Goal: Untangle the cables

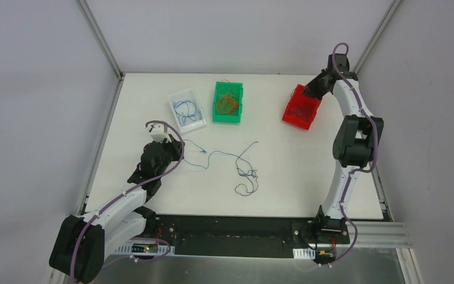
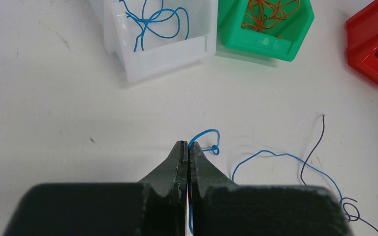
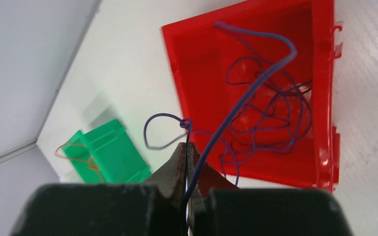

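Cables point(image 1: 244, 173) sprawl across desk point(image 1: 295, 195) centre. Left pincer point(image 2: 187, 146), at 9 o'clock, clamps blue cable point(image 2: 275, 153) end. Right pincer point(image 3: 187, 146), at 2 o'clock, grips purple cable point(image 3: 258, 83) above red bin point(image 3: 197, 73).

The top view looks down from above and behind the arm bases, taking in the whole desk point(image 1: 295, 177). The left wrist view sits low and near the desk, facing past the left pincer point(image 2: 187, 146) toward the far edge, where the white bin point(image 2: 167, 56), the green bin point(image 2: 266, 44) and a corner of the red bin point(image 2: 364, 54) show. The right wrist view looks down past the right pincer point(image 3: 186, 146), close over the red bin. The green and red bins appear in all three views.
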You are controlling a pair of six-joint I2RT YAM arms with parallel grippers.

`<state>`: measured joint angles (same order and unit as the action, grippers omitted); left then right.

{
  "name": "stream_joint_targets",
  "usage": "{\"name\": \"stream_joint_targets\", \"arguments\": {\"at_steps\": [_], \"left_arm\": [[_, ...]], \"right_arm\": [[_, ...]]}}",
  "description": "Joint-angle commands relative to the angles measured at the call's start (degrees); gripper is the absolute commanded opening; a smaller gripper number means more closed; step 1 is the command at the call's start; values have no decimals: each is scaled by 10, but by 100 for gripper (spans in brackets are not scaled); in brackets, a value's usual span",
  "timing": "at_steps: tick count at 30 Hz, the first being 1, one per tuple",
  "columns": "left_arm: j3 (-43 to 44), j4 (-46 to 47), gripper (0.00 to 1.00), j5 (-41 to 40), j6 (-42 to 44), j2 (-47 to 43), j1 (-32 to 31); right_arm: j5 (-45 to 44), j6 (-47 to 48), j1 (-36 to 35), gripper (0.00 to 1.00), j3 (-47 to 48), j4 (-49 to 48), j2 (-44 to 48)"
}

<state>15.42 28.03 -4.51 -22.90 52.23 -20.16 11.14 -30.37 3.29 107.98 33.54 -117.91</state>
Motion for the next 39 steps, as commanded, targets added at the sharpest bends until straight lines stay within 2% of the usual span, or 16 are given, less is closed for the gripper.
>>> {"name": "stream_joint_targets", "arguments": {"at_steps": [1,3,9,12,15,17,19,26,28,32,34,35,39], "left_arm": [[21,24,0,12,12,1,3],[22,23,0,12,14,1,3],[23,23,0,12,16,7,3],[24,23,0,12,17,10,3],[24,23,0,12,18,11,3],[24,21,0,12,19,9,3],[24,20,0,13,19,7,3],[26,22,0,27,21,7,3],[26,31,0,38,21,12,3],[34,34,0,69,24,29,3],[40,34,0,85,27,40,3],[43,36,0,95,28,47,3],[59,39,0,141,33,67,2]], "right_arm": [[-24,27,2,0,34,1,-52],[-47,43,0,0,42,13,-78],[-189,93,-32,0,85,55,-142],[-197,104,-50,0,113,77,-169],[-167,100,-48,11,129,90,-178],[-165,102,-49,28,110,77,-149],[-170,108,-51,39,78,51,-101],[-199,127,-62,49,67,77,9],[-204,131,-68,55,53,78,35],[-186,130,-79,60,7,78,94],[-149,124,-87,78,-40,63,137],[-126,122,-95,82,-77,45,162],[-43,133,-145,82,-230,-43,263]]}}
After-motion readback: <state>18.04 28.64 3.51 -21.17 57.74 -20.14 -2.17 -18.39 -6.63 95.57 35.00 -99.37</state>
